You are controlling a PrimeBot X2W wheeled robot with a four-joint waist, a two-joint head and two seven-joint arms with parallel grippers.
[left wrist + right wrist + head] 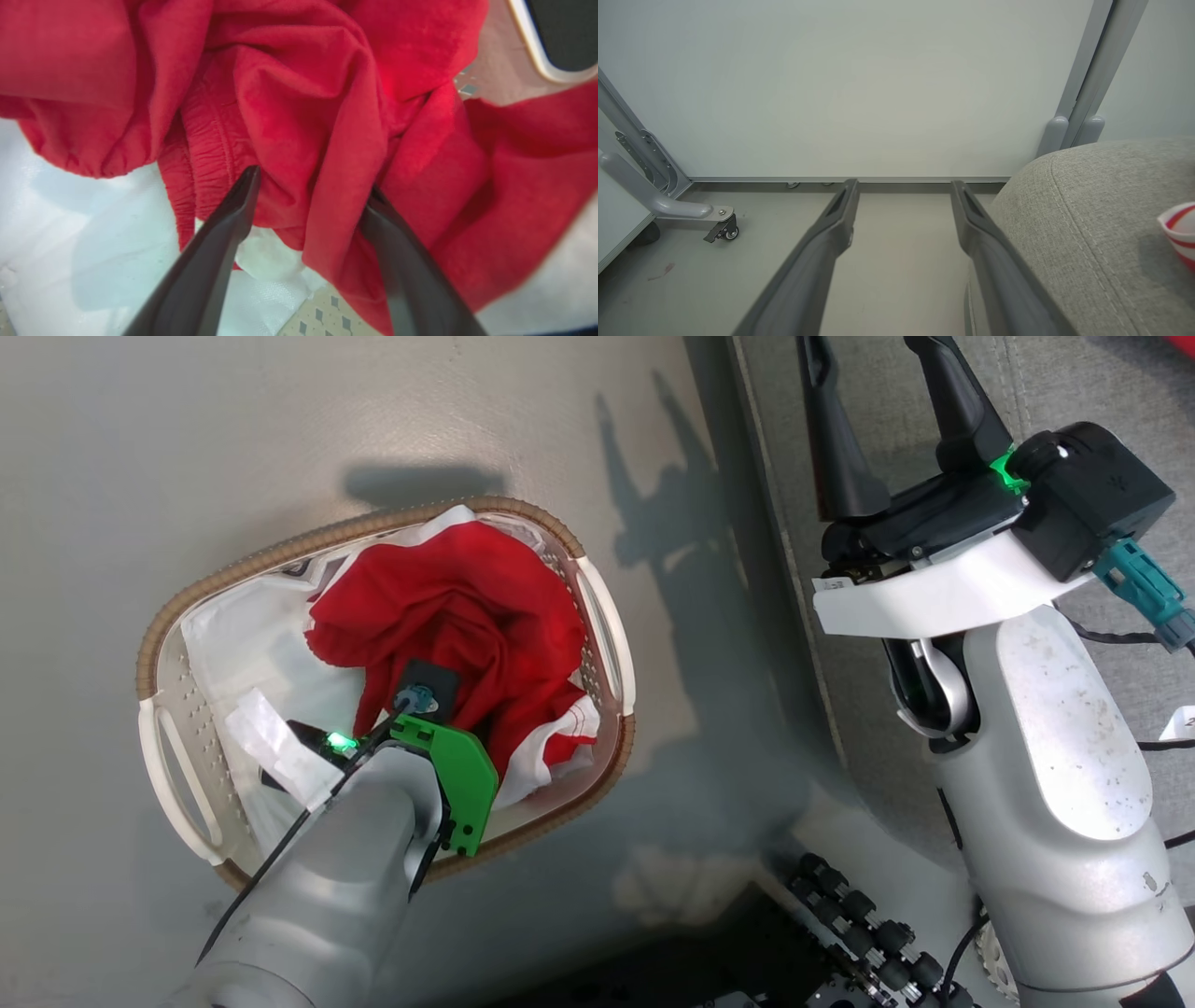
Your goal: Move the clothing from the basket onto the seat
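Grey floor point(187, 448) bears basket point(149, 644); left tool point(314, 179) straddles a clothing point(289, 93) fold.

One basket point(149, 644), one seat point(1087, 224), two tools point(313, 182) point(903, 184)

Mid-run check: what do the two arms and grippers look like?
The left gripper and right gripper each have two long, dark, tapering fingers. The left arm is silver-grey, with a green bracket, green light and black cable. The right arm is pale and speckled, with a white collar, black housing, teal connector and black cables.
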